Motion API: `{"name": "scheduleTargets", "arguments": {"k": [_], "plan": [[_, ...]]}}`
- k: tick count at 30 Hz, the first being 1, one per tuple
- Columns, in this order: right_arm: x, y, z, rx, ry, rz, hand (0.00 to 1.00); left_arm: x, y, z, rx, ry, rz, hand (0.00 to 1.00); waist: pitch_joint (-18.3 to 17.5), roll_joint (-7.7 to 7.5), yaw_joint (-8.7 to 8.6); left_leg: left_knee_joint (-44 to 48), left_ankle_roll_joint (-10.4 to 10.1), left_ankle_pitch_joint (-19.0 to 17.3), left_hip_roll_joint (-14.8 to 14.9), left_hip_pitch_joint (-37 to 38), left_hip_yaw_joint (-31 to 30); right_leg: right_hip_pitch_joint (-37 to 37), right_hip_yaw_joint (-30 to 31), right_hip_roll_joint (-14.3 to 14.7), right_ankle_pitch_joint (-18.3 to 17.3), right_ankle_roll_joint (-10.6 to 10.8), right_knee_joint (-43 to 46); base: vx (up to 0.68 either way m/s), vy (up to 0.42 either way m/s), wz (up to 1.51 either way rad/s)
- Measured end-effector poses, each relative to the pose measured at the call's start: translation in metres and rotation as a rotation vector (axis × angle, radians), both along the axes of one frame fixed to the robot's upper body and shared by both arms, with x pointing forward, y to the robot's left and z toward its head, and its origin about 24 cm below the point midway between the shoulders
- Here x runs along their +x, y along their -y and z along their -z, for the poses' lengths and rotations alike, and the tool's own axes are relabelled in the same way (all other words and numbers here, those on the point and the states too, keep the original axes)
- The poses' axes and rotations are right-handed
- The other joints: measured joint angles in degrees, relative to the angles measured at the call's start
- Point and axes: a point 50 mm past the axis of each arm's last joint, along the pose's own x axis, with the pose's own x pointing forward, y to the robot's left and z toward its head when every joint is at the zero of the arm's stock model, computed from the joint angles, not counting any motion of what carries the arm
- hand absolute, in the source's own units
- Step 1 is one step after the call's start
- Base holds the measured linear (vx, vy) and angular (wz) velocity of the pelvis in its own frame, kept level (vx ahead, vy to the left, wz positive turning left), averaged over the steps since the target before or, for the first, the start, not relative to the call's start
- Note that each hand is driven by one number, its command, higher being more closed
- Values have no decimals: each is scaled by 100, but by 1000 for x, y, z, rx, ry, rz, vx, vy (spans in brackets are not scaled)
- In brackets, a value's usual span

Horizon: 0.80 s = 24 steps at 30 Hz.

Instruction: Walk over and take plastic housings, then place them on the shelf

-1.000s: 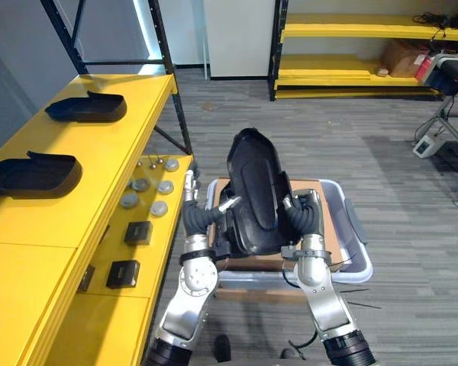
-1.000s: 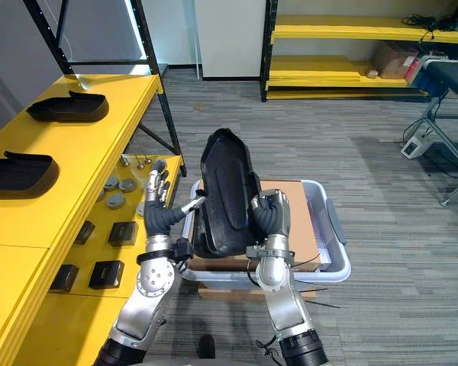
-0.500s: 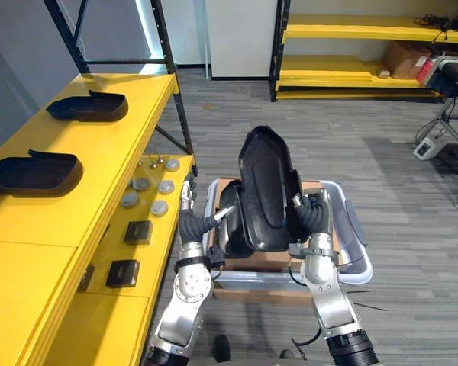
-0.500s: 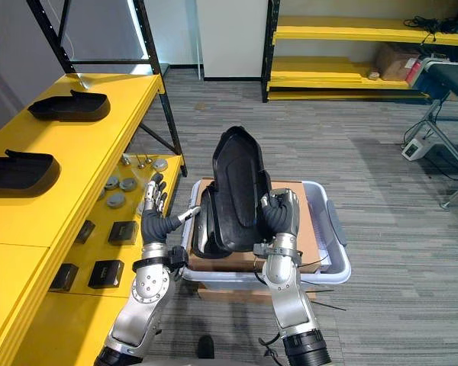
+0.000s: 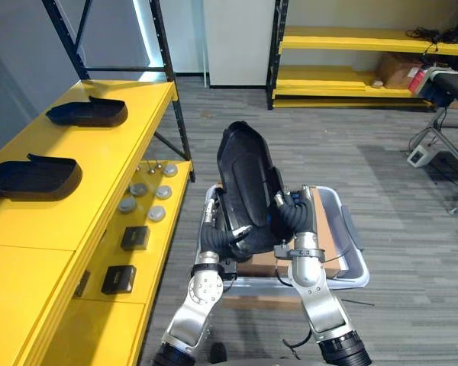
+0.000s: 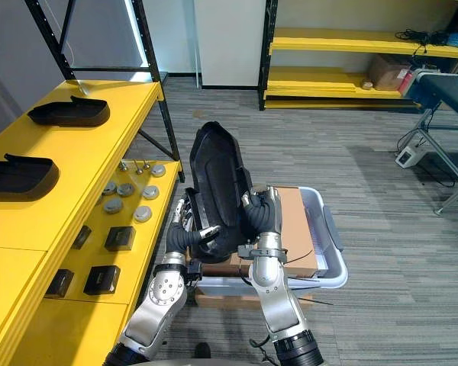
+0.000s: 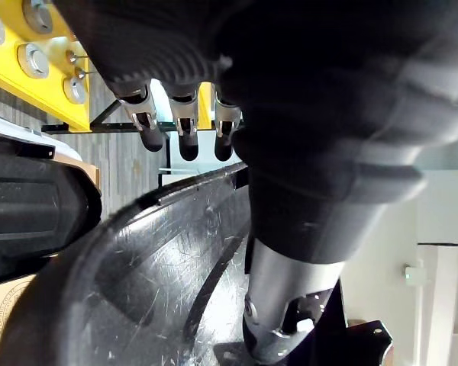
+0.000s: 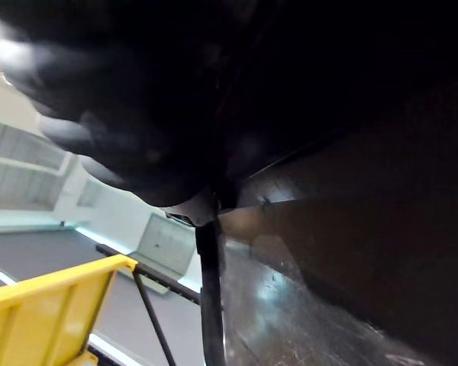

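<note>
Bright even light, soft shadows

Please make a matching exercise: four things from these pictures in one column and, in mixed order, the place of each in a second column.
Things
1. raised housing
2. cardboard
3. metal discs
4. resting housing

Places
A. on the lower yellow shelf
B. between the left hand and the right hand
C. on the upper yellow shelf
D. inside the bin

Pairs: 1-B, 2-D, 3-A, 4-C
</note>
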Motion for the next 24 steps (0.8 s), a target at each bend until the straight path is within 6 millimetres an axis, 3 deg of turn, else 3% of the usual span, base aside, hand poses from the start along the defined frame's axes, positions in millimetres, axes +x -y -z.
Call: {"name": "scheduleTargets", "arguments": {"k": [8,15,16,24], "plan": [[-6,-7,-4,-54,37,-73,100,2,-18,6,-129,-59,-47,100,-180,-35,5,1,-1,1,52,-21,19,-29,24,58,12,-19,-12,-1,0,-1],[-13,-15,-12,-73,101,-143,100,4,-16,4,-285,-83,-45,100,-191,-44,5,2,1,4,65,-23,14,-28,19,73,11,-27,-3,0,0,0],[-12,-15,-14,-72,109,-146,0,6,-15,2,-312,-82,-44,100,-191,-44,5,2,1,5,64,-23,13,-28,19,71,11,-28,1,0,0,0],[-12,-17,-22,-73,178,-186,0,5,-13,0,-308,-67,-33,100,-192,-47,4,2,-1,4,64,-18,-3,-24,1,70,-2,-45,21,0,0,0]]}}
